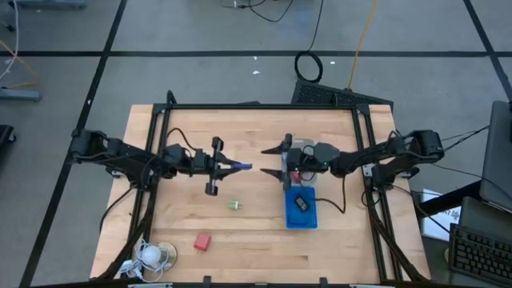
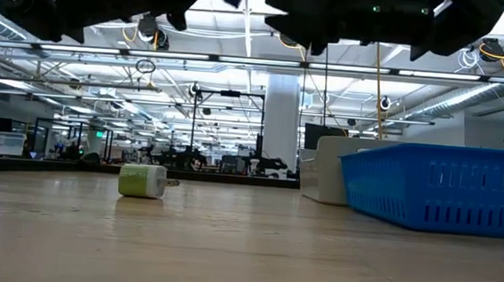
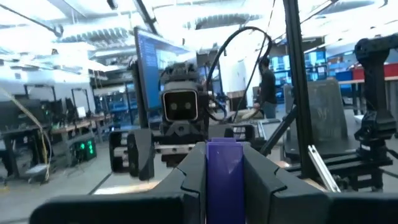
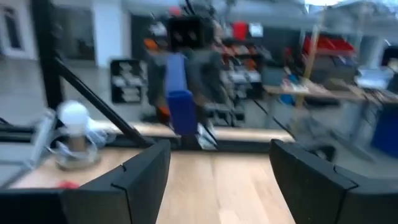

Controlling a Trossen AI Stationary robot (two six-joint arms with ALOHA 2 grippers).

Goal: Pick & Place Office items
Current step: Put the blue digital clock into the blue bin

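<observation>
The left claw [image 1: 240,166] is pinching a blue-purple block [image 3: 224,163], facing the right claw [image 1: 272,160], which is waiting spread and empty. Below the right claw, the blue tray [image 1: 302,218] is already holding a dark piece [image 1: 301,203]. Below the left claw, a green bit [image 1: 235,205] and red block [image 1: 202,241] are still lying on the tabletop [image 1: 256,240].

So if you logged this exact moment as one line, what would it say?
left gripper: shut on blue piece, raised mid-table | right gripper: open, facing it | blue tray: holds dark item | green bit, red block: on table
</observation>
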